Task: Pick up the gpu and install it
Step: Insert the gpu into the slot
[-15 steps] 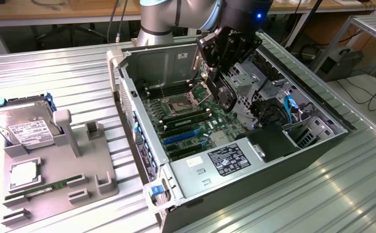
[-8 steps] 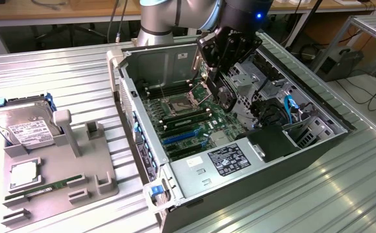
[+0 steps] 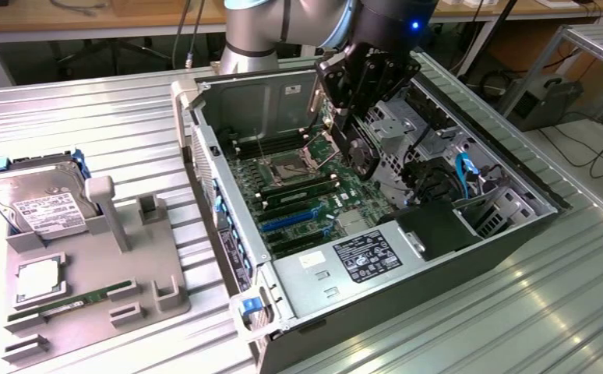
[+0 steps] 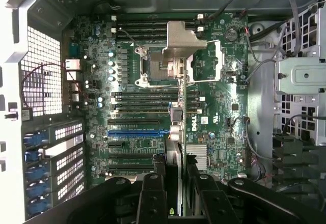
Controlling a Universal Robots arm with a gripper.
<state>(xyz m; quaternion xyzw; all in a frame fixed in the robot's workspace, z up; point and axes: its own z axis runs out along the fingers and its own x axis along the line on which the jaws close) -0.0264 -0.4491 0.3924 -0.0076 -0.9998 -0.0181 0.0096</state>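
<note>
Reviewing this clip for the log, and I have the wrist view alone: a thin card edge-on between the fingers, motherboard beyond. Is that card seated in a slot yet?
Observer: No. The gpu hangs lengthwise from the gripper inside the open case, above the motherboard.
Operator: Anything outside the case?
Observer: A gray tray at the exterior view's left holds a hard drive.
Operator: Anything else in it?
Observer: A green memory stick stands on edge in it.
</note>
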